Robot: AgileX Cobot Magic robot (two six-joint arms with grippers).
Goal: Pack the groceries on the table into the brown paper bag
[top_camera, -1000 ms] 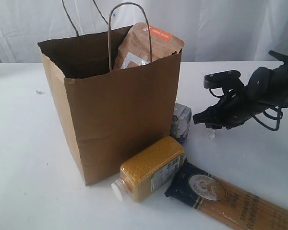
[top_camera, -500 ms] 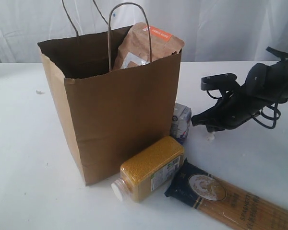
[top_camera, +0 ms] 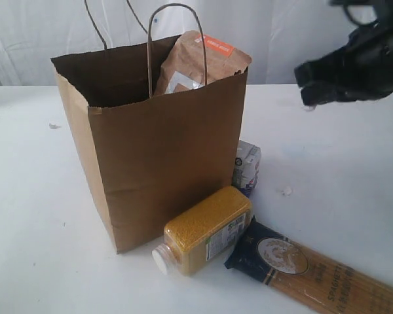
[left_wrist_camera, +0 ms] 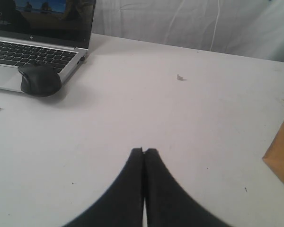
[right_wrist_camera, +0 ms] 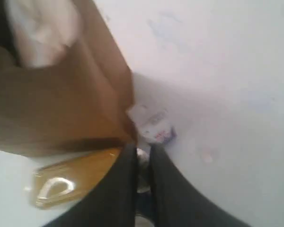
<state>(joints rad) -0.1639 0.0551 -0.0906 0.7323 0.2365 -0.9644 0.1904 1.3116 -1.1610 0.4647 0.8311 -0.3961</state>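
Observation:
The brown paper bag (top_camera: 157,163) stands open on the white table (top_camera: 340,170), with the brown pouch with the orange label (top_camera: 196,62) sticking out of its top. Against its front corner lies the yellow-grain bottle (top_camera: 206,229), with the long spaghetti pack (top_camera: 314,271) beside it. The small white-blue carton (top_camera: 247,167) stands at the bag's right side. My right gripper (top_camera: 308,82) hangs blurred, high at the upper right, above and right of the carton. Its wrist view looks down on the bag (right_wrist_camera: 61,104), carton (right_wrist_camera: 154,125) and bottle (right_wrist_camera: 71,177); the gripper (right_wrist_camera: 142,149) is shut on a small white thing. My left gripper (left_wrist_camera: 144,151) is shut over bare table, the bag's corner (left_wrist_camera: 281,156) off to one side.
A laptop (left_wrist_camera: 33,47) and a black mouse (left_wrist_camera: 40,79) sit at the table's edge in the left wrist view. A small white scrap (top_camera: 286,191) lies on the table right of the carton. White curtains hang behind.
My right arm has risen from low beside the carton to high at the upper right, its jaws drawing together. Groceries, bag and left arm have not moved.

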